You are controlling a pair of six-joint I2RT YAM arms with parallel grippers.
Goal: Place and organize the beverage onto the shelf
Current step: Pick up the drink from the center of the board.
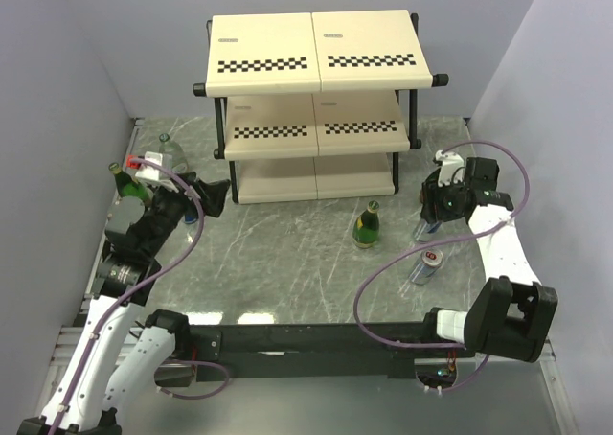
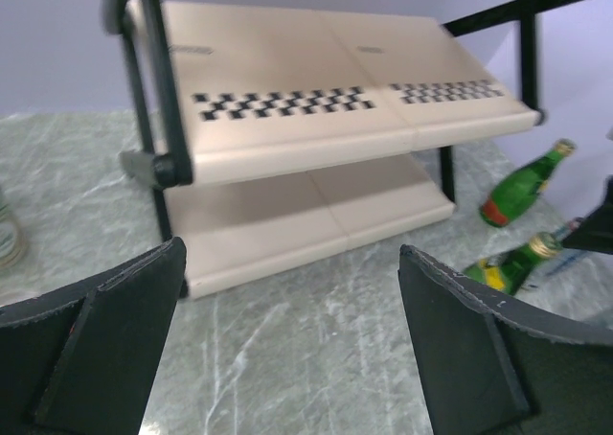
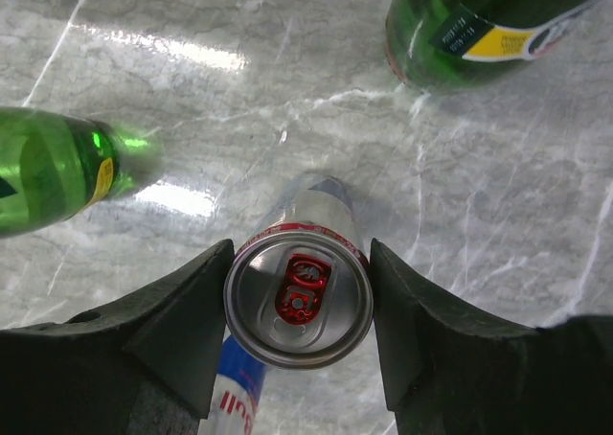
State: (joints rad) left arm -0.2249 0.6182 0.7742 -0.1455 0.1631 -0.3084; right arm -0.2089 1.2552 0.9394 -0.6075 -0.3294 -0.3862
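The shelf [image 1: 316,66] stands at the back of the table, its cream boards and checkered strips also filling the left wrist view [image 2: 316,128]. An upright silver can [image 3: 299,301] with a red tab sits between my right gripper's [image 3: 300,255] fingers, which touch its rim on both sides. In the top view this gripper [image 1: 427,222] hangs to the right of the shelf. My left gripper [image 1: 213,197] is open and empty near the shelf's left front corner, with only bare table between its fingers [image 2: 115,320].
A second can [image 1: 428,267] stands just in front of the right gripper. A green bottle [image 1: 366,226] stands mid-table. Two green bottles [image 3: 48,171] [image 3: 479,28] flank the held can. A green bottle [image 1: 124,181] and a clear bottle [image 1: 170,152] stand at the left wall.
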